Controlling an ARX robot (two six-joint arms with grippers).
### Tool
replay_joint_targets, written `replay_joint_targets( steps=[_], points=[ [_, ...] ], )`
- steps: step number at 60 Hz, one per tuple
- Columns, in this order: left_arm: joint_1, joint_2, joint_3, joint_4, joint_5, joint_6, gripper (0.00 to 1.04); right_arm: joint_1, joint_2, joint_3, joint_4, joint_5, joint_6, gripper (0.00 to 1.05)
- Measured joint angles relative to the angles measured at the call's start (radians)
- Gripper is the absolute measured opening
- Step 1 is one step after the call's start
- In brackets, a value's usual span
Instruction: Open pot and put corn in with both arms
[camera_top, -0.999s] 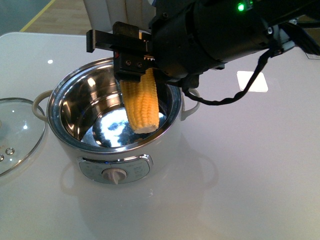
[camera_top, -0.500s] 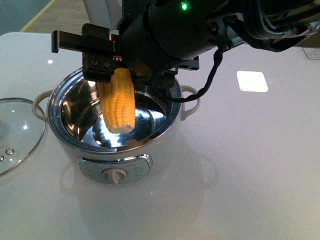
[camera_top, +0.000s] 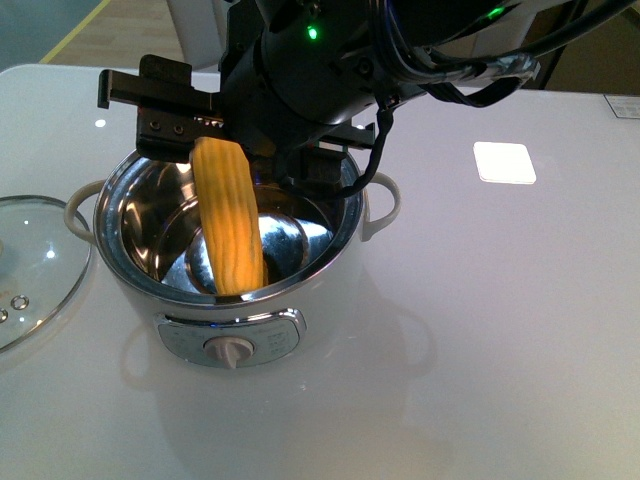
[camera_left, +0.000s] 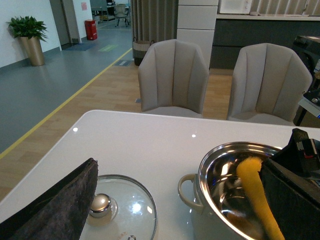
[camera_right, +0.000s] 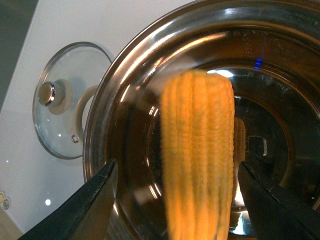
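Observation:
The cream-white pot (camera_top: 330, 300) stands open on the table, its steel bowl showing. The yellow corn (camera_top: 228, 225) is inside the bowl, blurred, standing on end and leaning toward the near rim. My right gripper (camera_top: 190, 115) hangs open just above the pot. In the right wrist view the corn (camera_right: 197, 155) lies between the spread fingers (camera_right: 95, 200) without touching them. My left gripper (camera_left: 175, 210) is open and empty, its fingers (camera_left: 55, 205) spanning the lid and the pot (camera_left: 200, 200). The left arm is out of the front view.
The glass lid (camera_top: 30, 265) lies flat on the white table (camera_top: 500, 330) left of the pot; it also shows in the left wrist view (camera_left: 117, 207) and the right wrist view (camera_right: 65, 100). Two grey chairs (camera_left: 172, 75) stand beyond the table's far edge.
My right gripper has moved left over the pot and opened. The corn has left its jaws and dropped lower into the bowl.

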Motion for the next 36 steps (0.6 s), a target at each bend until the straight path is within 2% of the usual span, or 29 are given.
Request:
replay_joint_targets(
  steps=[2, 7, 10, 16, 31, 36],
  points=[
    [0.0, 0.0, 0.0, 0.0, 0.0, 0.0, 0.98, 0.0, 0.003, 0.006, -0.001, 0.0, 0.003, 0.75],
    [0.0, 0.0, 0.0, 0.0, 0.0, 0.0, 0.98, -0.002, 0.01, 0.018, -0.005, 0.002, 0.012, 0.87],
    [0.0, 0.0, 0.0, 0.0, 0.0, 0.0, 0.98, -0.004, 0.011, 0.019, -0.005, 0.003, 0.016, 0.87],
    [0.0, 0.0, 0.0, 0.0, 0.0, 0.0, 0.98, -0.018, 0.01, 0.019, 0.003, 0.006, 0.035, 0.95],
    [0.0, 0.0, 0.0, 0.0, 0.0, 0.0, 0.98, -0.124, -0.102, -0.08, 0.069, 0.04, 0.082, 0.96],
    [0.0, 0.0, 0.0, 0.0, 0.0, 0.0, 0.98, -0.196, -0.22, -0.15, 0.079, 0.108, 0.073, 0.96]
  ],
)
